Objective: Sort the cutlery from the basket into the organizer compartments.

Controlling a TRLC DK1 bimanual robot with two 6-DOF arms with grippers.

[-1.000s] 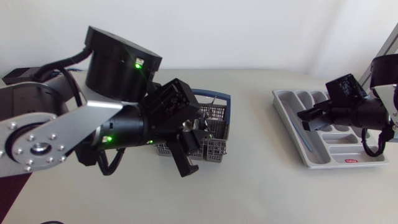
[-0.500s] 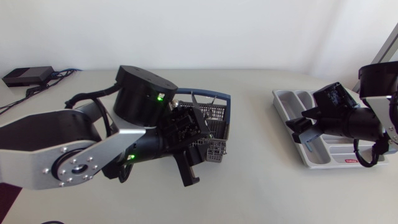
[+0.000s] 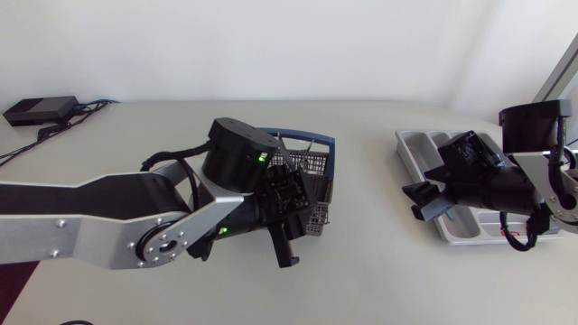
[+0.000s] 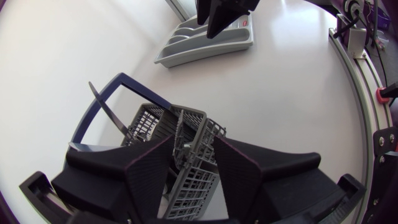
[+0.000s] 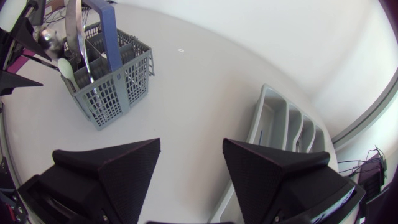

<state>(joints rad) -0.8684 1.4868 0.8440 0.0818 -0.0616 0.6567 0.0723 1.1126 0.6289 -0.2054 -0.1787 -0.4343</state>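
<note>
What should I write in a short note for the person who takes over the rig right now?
Left gripper: fingers open, astride a corner of the basket, gripping nothing.
Right gripper: fingers open and empty, over the table at the organizer edge.
Cutlery: several pieces stand in the basket.
Done: I cannot tell what already lies in the organizer.
To do: take each piece from the basket and sort it into the compartments.

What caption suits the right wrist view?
Open right claw hovers between the cutlery basket and the grey organizer.
</note>
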